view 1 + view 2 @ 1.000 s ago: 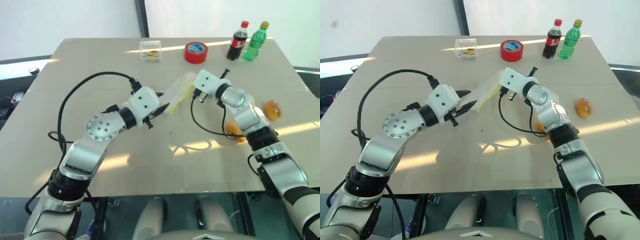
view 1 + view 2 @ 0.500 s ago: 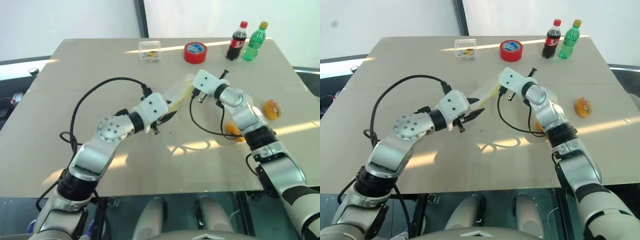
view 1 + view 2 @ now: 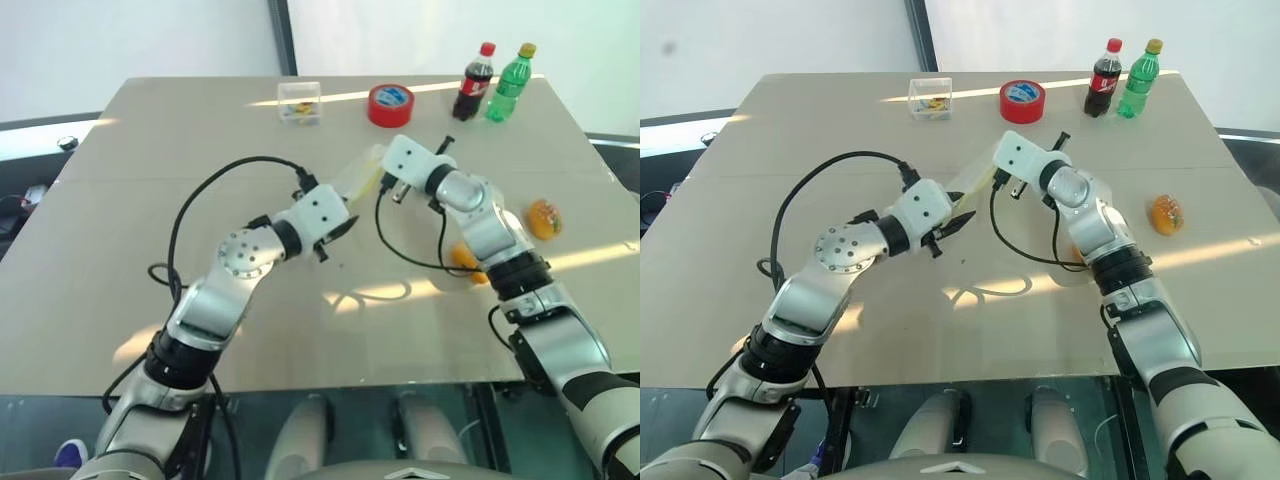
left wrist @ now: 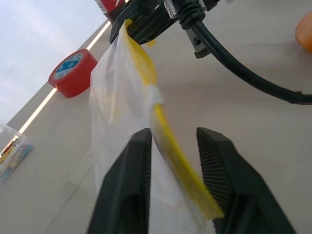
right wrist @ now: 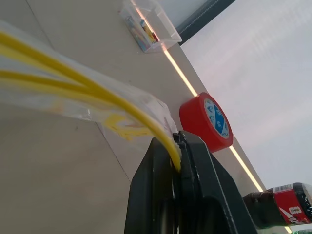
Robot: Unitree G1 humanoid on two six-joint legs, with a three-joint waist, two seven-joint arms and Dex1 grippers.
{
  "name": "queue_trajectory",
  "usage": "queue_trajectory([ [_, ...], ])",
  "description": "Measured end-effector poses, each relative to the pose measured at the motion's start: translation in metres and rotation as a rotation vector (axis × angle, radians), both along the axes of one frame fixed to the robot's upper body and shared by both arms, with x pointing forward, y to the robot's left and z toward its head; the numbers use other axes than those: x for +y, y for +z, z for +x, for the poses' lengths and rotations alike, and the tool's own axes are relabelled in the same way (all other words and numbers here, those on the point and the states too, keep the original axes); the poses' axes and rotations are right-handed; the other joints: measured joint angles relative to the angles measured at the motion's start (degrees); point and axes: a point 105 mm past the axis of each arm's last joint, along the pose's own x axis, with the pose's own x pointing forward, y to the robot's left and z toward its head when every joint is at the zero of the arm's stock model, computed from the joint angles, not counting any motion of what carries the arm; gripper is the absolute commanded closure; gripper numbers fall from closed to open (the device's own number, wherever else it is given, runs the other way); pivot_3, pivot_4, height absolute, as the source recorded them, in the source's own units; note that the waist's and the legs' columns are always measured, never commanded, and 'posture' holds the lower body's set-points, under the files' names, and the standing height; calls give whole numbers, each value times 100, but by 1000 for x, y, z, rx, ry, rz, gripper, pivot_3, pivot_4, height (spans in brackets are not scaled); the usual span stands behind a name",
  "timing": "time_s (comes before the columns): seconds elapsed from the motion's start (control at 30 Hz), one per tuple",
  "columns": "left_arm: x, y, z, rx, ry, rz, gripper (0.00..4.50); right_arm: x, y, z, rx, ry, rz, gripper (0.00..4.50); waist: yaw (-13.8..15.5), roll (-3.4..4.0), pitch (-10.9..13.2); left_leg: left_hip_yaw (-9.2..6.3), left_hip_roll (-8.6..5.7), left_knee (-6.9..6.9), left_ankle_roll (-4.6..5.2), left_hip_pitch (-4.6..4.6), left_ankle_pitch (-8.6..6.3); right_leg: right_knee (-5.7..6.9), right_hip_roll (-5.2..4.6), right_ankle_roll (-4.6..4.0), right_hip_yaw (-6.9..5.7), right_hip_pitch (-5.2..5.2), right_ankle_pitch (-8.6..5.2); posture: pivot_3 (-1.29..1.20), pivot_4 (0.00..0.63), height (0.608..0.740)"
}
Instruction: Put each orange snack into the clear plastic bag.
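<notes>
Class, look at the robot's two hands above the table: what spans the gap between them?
The clear plastic bag stretches between the left hand and the right hand, seen in both eye views.

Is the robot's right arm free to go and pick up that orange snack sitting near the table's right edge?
Probably not yet. The right gripper is shut on the clear plastic bag, so it is busy, though nothing lies around the orange snack.

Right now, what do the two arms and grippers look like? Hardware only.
Both arms are silver-grey metal with black joint bands and round disc-shaped joints. Each wrist carries a white boxy housing with a loose black cable looping off it. The left gripper and the right gripper each have two black fingers, ribbed inside on the left. No markings visible.
</notes>
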Motion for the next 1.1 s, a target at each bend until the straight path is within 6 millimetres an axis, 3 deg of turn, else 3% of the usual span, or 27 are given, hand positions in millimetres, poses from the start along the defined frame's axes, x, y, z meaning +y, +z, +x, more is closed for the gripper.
queue_trajectory([
  [0.27, 9, -1, 4, -38, 1, 63, 4455, -5, -10, -4, 35, -12, -23, 4500, 2, 0, 0, -1, 0, 0, 0, 0, 0, 0, 0, 0, -1, 0, 0, 0, 150, 740],
  [0.37, 28, 1, 13, -85, 28, 124, 4500, -10, -27, -12, 114, -7, -34, 3586, 4, 0, 0, -3, 0, 2, 2, 0, -1, 1, 0, 0, -3, 0, 0, 0, 150, 740],
  [0.5, 51, 4, 25, -126, 62, 167, 4500, -26, -36, -19, 160, -59, 6, 1743, 13, 1, 0, -4, -2, 4, 6, -2, -4, 0, -4, 0, -5, 0, 0, 0, 150, 740],
  [0.6, 47, 7, 24, -158, 32, 176, 4500, -27, -31, -31, 179, -63, 86, 1743, 14, 1, 0, -7, -2, 4, 8, -5, -4, 0, -4, 0, -7, 0, 0, 0, 150, 740],
  [0.7, 47, 7, 23, -169, 27, 182, 4500, -26, -29, -38, 206, -56, 164, 2426, 19, 0, 0, -11, -1, 5, 17, -5, -10, 1, -3, 0, -10, 0, 0, 0, 150, 740],
  [0.73, 47, 7, 23, -175, 21, 183, 4500, -21, -26, -48, 255, -40, 287, 2868, 10, 1, 0, -9, -1, 6, 21, -5, -12, 3, -2, 0, -8, 0, 0, 0, 150, 740],
  [0.87, 45, 8, 23, -184, 12, 180, 4500, -2, -12, -63, 336, 28, 487, 4474, 3, 1, 0, -13, 0, 9, 21, -1, -12, 10, 1, 0, -11, 1, 0, 0, 150, 740],
  [1.1, 48, 8, 24, -188, 22, 183, 4500, 24, -14, -76, 463, 108, 609, 4474, 8, 2, 1, -15, -2, 11, 21, -2, -12, 8, 0, 0, -12, 2, 0, 0, 150, 740],
])
